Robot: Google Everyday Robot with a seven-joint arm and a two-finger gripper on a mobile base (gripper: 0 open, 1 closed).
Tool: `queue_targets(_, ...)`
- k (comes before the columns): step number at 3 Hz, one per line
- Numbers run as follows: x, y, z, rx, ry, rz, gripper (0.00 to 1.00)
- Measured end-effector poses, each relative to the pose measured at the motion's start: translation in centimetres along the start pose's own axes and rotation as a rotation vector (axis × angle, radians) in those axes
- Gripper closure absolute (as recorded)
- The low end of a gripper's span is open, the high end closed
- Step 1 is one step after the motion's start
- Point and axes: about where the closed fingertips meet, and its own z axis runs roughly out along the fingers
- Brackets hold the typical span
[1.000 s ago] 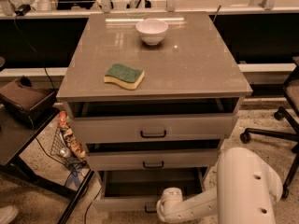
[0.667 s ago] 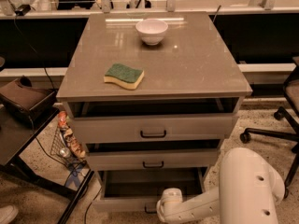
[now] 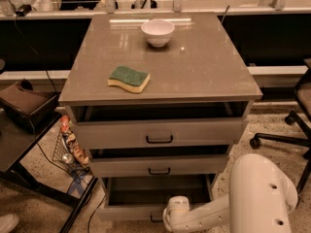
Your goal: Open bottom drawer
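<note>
The bottom drawer [image 3: 127, 211] is the lowest of three in the grey-beige cabinet. It stands pulled out, and its shallow grey tray [image 3: 155, 194] shows behind the front panel. Its small black handle [image 3: 156, 220] sits at the frame's lower edge. My white arm [image 3: 214, 212] reaches in from the lower right. My gripper [image 3: 166, 220] is at the handle, at the front of the drawer, mostly hidden by the wrist and cut off by the frame's edge.
The top drawer [image 3: 159, 132] and middle drawer [image 3: 158, 165] stand slightly ajar. A green-yellow sponge [image 3: 129, 78] and a white bowl [image 3: 157, 32] sit on the cabinet top. An office chair base [image 3: 282, 137] stands right. A dark side table [image 3: 19, 144] and a wire basket [image 3: 68, 147] stand left.
</note>
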Motion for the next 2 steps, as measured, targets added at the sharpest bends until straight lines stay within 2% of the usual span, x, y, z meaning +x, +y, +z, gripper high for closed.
queue_targets(2,-0.1,-0.1,-1.1,0.009,0.017,-0.004,1.00)
